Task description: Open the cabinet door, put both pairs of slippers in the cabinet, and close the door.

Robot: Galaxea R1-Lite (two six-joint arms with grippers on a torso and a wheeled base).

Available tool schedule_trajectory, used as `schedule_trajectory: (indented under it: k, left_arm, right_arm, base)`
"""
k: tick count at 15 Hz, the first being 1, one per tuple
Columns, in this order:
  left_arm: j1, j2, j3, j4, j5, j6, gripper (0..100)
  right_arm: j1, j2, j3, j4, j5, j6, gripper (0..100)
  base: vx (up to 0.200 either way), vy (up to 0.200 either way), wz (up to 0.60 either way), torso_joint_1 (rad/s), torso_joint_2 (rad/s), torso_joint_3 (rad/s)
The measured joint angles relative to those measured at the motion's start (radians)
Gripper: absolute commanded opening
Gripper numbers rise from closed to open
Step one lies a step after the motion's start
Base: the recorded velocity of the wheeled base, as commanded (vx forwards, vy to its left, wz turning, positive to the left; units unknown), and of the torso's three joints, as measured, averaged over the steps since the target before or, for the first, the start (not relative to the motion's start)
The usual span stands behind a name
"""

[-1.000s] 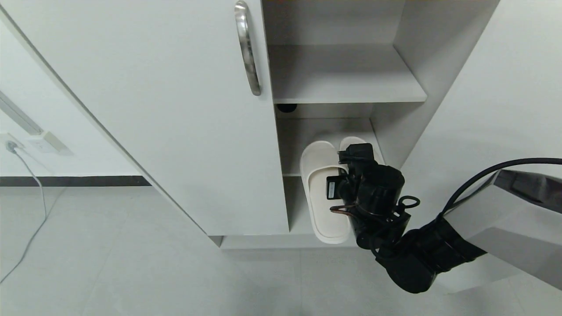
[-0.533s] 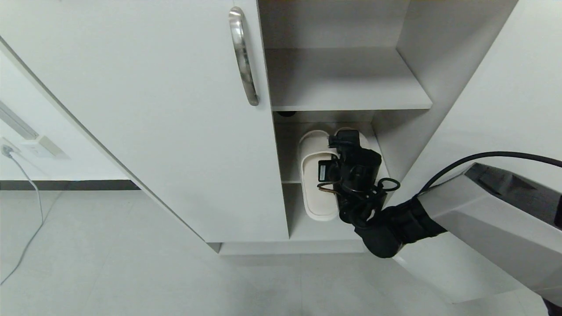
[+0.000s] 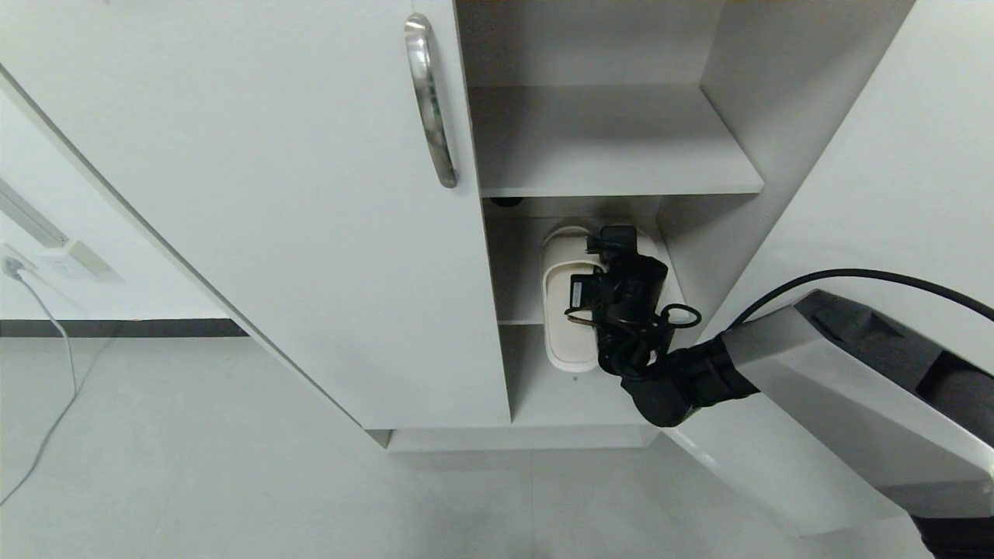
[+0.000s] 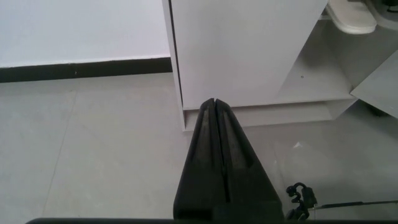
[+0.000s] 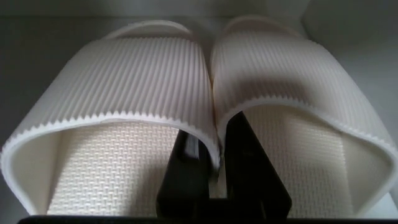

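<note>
The door [image 3: 893,171] stands open, so that step looks done. The right pincer [image 5: 214,174] is clamped on one pair of slippers [image 3: 561,310] by their adjoining inner straps. The pair is in the cabinet [image 3: 738,93] at the middle shelf [image 3: 514,295], heels past its front edge. The left pincer [image 4: 214,130] hangs closed and empty over the floor [image 4: 93,143], facing the cabinet. I judge the task near halfway: release this pair, stow the second, then shut the door.

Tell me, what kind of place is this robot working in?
Probably a home-style entryway, or a mock-up of one: a white shoe cabinet with shelves, a pair of cream slippers inside it, grey floor tiles, and a wall socket.
</note>
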Motion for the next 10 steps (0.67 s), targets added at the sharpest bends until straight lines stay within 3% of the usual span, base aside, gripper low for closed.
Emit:
schedule_trajectory:
  k: [10]
  left_arm:
    - [0.0, 0.0, 0.0, 0.0, 0.0, 0.0, 0]
  right_arm:
    - [-0.001, 0.006, -0.055, 0.059, 0.057, -0.001, 0]
  base:
    - [0.0, 0.0, 0.0, 0.0, 0.0, 0.0]
